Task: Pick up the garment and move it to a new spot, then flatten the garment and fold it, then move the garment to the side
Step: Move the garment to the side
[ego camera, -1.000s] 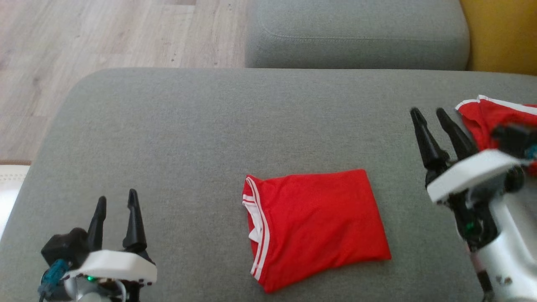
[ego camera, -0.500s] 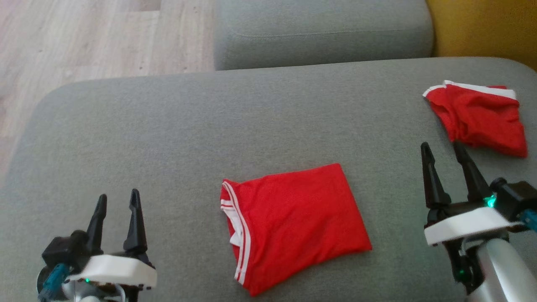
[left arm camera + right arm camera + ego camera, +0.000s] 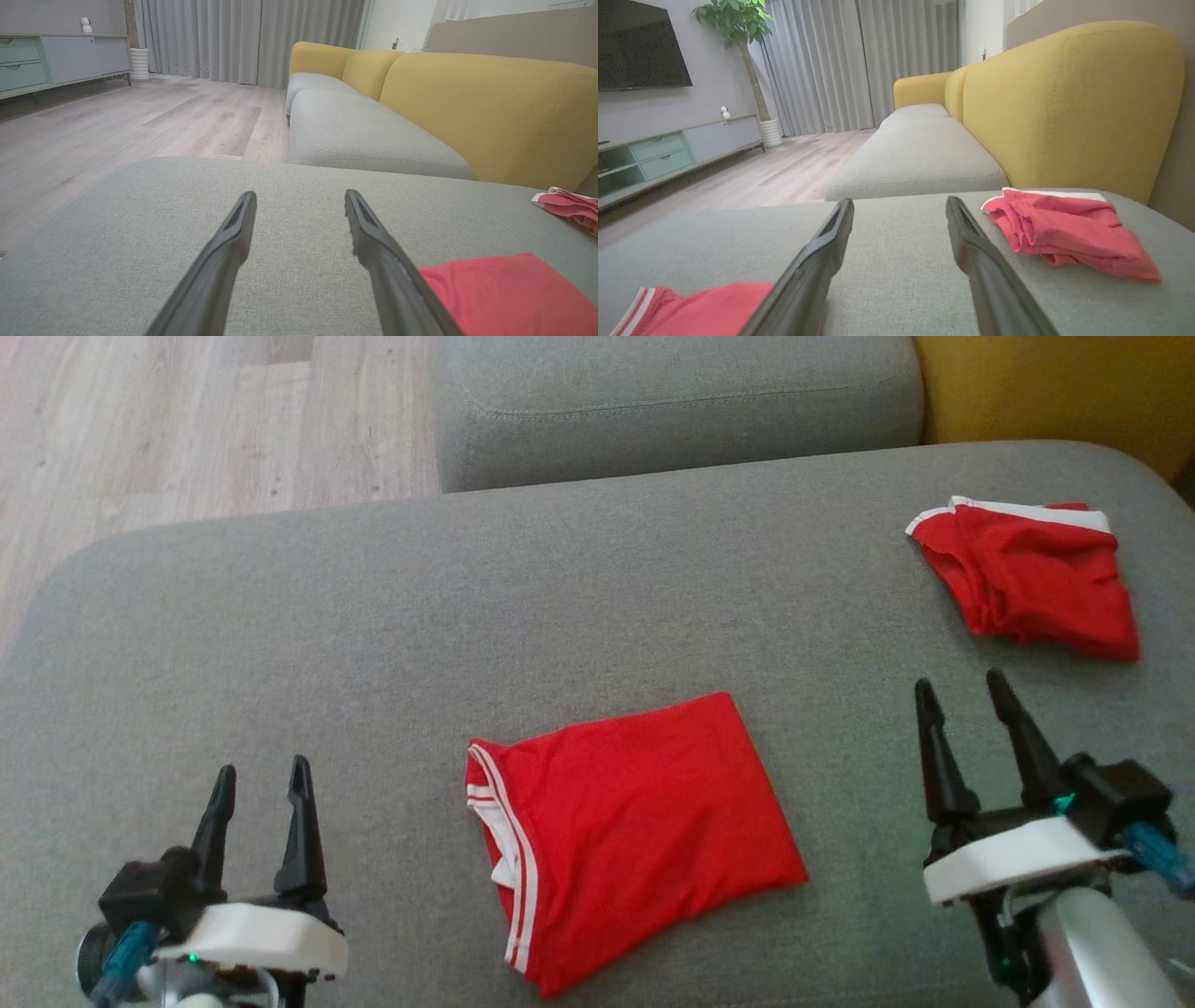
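Note:
A red garment (image 3: 635,840) with white-striped trim lies folded flat in the middle of the grey sofa seat (image 3: 373,644). A second red garment (image 3: 1027,579) lies crumpled at the seat's far right corner. My left gripper (image 3: 262,767) is open and empty, left of the folded garment and apart from it. My right gripper (image 3: 961,679) is open and empty, between the two garments and just short of the crumpled one. The left wrist view has the open left gripper (image 3: 300,193) over bare seat, the folded garment (image 3: 509,294) to its right. In the right wrist view the crumpled garment (image 3: 1069,231) lies beside the open right gripper (image 3: 900,200).
A second grey seat cushion (image 3: 672,401) adjoins the far edge. A yellow backrest (image 3: 1055,383) rises at the far right. Wooden floor (image 3: 187,420) lies beyond the seat's left and far edges. A TV cabinet (image 3: 668,149) stands across the room.
The head camera has turned, shifting the whole picture left. My right gripper has drawn back from the crumpled garment, which is now fully uncovered. The left gripper and both garments have stayed put.

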Tool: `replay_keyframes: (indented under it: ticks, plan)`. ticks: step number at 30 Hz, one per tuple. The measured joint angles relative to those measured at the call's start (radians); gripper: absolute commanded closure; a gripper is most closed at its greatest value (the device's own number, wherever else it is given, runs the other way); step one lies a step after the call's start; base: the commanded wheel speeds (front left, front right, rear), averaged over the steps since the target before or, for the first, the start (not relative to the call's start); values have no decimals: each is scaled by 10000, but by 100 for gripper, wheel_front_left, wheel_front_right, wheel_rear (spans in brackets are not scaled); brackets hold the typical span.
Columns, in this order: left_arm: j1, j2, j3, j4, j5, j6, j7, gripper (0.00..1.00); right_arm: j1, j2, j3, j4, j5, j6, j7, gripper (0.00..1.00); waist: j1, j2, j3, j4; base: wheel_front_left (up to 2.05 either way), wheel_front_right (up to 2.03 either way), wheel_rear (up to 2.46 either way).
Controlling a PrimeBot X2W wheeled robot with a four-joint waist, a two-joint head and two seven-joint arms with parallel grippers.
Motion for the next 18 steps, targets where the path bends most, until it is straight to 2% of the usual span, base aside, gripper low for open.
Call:
replay_keyframes:
  ticks: [4, 8, 11, 18]
  plan:
    - [-24, -54, 63, 29, 4, -90, 0, 0, -50, -2, 871, 596, 554, 0, 265, 0, 0, 0, 21, 88, 0, 0, 0]
    - [-46, -81, 121, 29, 88, -125, 0, 0, -710, -15, 2121, 1279, 1264, 0, 1714, 0, 0, 0, 70, 227, 0, 0, 0]
    - [-64, -98, 109, 36, 88, -167, 0, 0, -1674, -31, 2610, 1944, 1714, 0, 3016, 0, 0, 0, 87, 406, 0, 0, 0]
    - [-87, -125, 21, 128, 56, -178, 0, 0, -2735, 265, 2341, 3766, 2353, 0, 5519, 0, 0, 0, 98, 912, 0, 0, 0]
